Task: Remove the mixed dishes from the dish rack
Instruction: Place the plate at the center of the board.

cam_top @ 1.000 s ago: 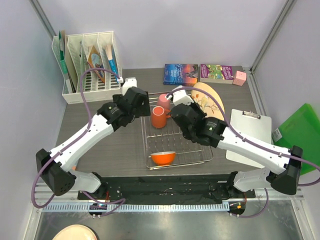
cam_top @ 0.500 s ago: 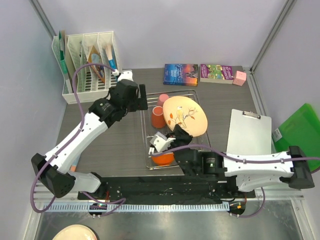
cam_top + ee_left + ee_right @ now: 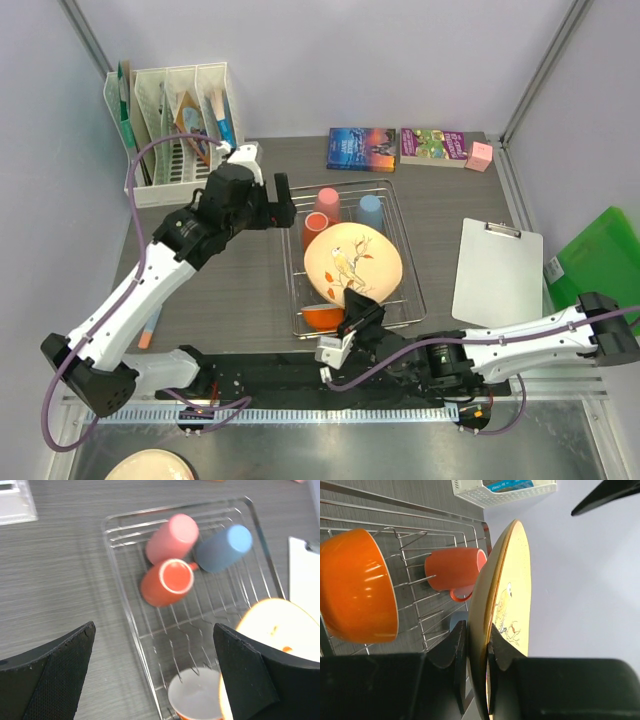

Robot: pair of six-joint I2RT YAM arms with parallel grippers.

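Cream floral plate (image 3: 352, 262) pinched by the low-reaching right gripper (image 3: 478, 635); left gripper (image 3: 152, 635) hovers spread above dish rack (image 3: 408, 290).

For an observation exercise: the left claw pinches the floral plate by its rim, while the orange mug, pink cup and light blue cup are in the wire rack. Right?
Wrong arm: the right claw pinches the floral plate by its rim, as the right wrist view shows; the left claw is open. The orange mug, pink cup and light blue cup are in the wire rack.
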